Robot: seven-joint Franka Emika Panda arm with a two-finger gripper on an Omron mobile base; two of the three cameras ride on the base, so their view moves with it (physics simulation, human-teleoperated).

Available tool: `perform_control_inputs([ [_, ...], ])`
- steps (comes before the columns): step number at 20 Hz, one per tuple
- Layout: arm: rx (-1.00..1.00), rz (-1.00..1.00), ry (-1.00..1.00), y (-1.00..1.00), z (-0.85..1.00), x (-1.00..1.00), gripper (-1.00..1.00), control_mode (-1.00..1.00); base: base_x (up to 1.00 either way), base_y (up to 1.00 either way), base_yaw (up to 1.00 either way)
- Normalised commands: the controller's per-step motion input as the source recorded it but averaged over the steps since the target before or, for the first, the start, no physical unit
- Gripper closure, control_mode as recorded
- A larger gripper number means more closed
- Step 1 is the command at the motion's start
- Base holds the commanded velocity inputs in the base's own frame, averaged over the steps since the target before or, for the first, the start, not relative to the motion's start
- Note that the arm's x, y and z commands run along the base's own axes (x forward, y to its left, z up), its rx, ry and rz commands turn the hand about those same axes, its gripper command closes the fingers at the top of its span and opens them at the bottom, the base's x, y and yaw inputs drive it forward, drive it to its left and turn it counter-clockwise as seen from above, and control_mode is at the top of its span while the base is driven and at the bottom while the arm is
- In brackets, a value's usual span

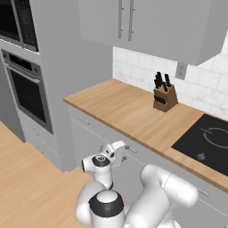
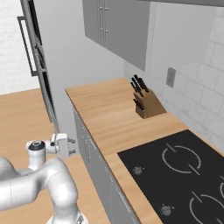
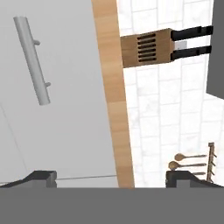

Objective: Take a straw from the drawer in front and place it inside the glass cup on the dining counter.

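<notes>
The drawer (image 1: 143, 156) (image 2: 83, 140) is shut, a light grey flat front under the wood counter (image 1: 124, 109). In the hand view the drawer front (image 3: 65, 109) lies straight ahead, and its silver bar handle (image 3: 33, 59) sits toward the upper left. My gripper (image 1: 124, 153) (image 2: 70, 146) (image 3: 111, 179) hovers just in front of this drawer. It is open, with nothing between its fingertips (image 3: 43, 177). The straw, the glass cup and the dining counter are out of view.
A knife block (image 1: 164, 95) (image 2: 146, 105) (image 3: 146, 47) stands at the back of the counter. A black cooktop (image 1: 209, 142) (image 2: 179, 170) lies to the right, and a wall oven (image 1: 26, 89) stands to the left. Wooden spoons (image 3: 188, 159) hang on the tiled wall.
</notes>
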Motion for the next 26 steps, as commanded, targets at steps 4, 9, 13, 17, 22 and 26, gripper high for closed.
perform_control_inputs([
  [4, 0.09, 0.24, 0.0, -0.34, -0.28, 0.37, -1.0, -1.0, 0.0, 0.0, 0.0],
  [9, 0.05, 0.19, 0.01, -0.14, -0.32, 0.33, -1.0, -1.0, 0.0, 0.0, 0.0],
  [13, 0.03, 0.15, 0.01, -0.04, -0.34, 0.42, -1.0, -1.0, 0.0, 0.0, 0.0],
  [17, 0.0, 0.09, 0.04, 0.0, -0.41, 0.5, -1.0, -1.0, 0.0, 0.0, 0.0],
  [22, 0.0, 0.06, 0.05, 0.0, -0.42, 0.55, -1.0, -1.0, 0.0, 0.0, 0.0],
  [26, 0.0, 0.03, 0.08, 0.0, -0.45, 0.61, -1.0, -1.0, 0.0, 0.0, 0.0],
])
